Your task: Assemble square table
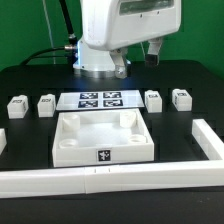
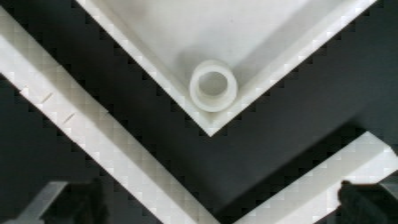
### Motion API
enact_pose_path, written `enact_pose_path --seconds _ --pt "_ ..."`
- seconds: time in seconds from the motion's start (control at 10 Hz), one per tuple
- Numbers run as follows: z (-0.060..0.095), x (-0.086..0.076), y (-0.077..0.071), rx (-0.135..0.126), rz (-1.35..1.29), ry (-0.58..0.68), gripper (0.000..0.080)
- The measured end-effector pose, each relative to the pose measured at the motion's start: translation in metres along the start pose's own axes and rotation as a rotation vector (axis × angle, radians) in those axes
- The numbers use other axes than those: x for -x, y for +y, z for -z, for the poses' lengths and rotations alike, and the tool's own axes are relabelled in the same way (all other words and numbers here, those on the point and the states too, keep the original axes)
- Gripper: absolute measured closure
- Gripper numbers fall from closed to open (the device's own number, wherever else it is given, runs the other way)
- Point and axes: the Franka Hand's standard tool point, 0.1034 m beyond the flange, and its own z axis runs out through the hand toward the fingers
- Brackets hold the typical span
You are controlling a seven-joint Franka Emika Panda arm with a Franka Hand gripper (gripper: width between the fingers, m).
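Observation:
The white square table top (image 1: 103, 138) lies in the middle of the black table with its hollow side up and an edge tag (image 1: 103, 155) facing the front. Four small white tagged leg posts lie behind it: two at the exterior view's left (image 1: 17, 106) (image 1: 46, 103) and two at its right (image 1: 153, 100) (image 1: 181, 97). My gripper (image 1: 138, 52) hangs high over the top's front right corner, touching nothing. In the wrist view one corner of the top shows, with its round socket (image 2: 214, 87). My gripper (image 2: 210, 210) is open and empty, with its dark fingertips (image 2: 54, 205) far apart.
The marker board (image 1: 100, 100) lies flat behind the top, between the leg pairs. The long white L-shaped rail (image 1: 120, 178) runs along the front and turns back at the exterior view's right (image 1: 210, 145). A white piece (image 1: 2, 140) sits at the left edge.

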Motion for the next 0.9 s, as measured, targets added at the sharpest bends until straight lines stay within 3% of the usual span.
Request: enact_pose_path --seconds 0.7,0.8,0.9 --pt "-0.002 0.000 0.000 -0.002 0.025 -0.002 0.0150" --pt "0.000 0.004 0.001 -0.001 0.036 -0.003 0.0150" --pt "-0.004 0.017 -0.003 0.000 0.094 -0.006 0.0150"
